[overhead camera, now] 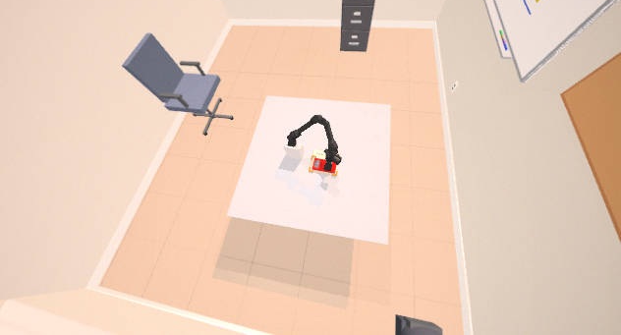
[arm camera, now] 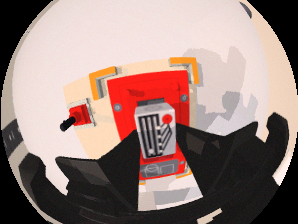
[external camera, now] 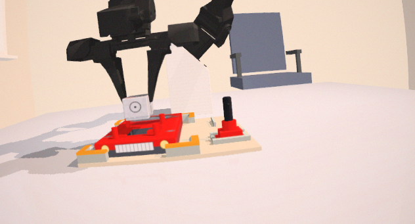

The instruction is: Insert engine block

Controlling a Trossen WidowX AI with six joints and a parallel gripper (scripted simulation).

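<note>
The engine block (external camera: 135, 109) (arm camera: 156, 131) is a light grey box with a ringed dot on one end, and dark bars and a red disc on top. My gripper (external camera: 137, 100) (arm camera: 157, 133) is shut on it, one finger on each side. The red car body (external camera: 172, 129) (arm camera: 150, 82) lies between corner brackets. The block is above the car body, near its opening (external camera: 141, 132) (arm camera: 158, 101), which shows past the block in the wrist view. The block is not in the opening. Its slot side and the rib cannot be made out.
A beige board (external camera: 230, 148) (arm camera: 95, 145) bears the car body and orange-topped brackets (external camera: 182, 143) (arm camera: 102, 77). A red piece (external camera: 228, 126) (arm camera: 81, 115) with an upright black handle (external camera: 227, 109) (arm camera: 67, 123) stands at its side. The arm's white base block (external camera: 188, 82) (overhead camera: 294, 151) stands behind.
</note>
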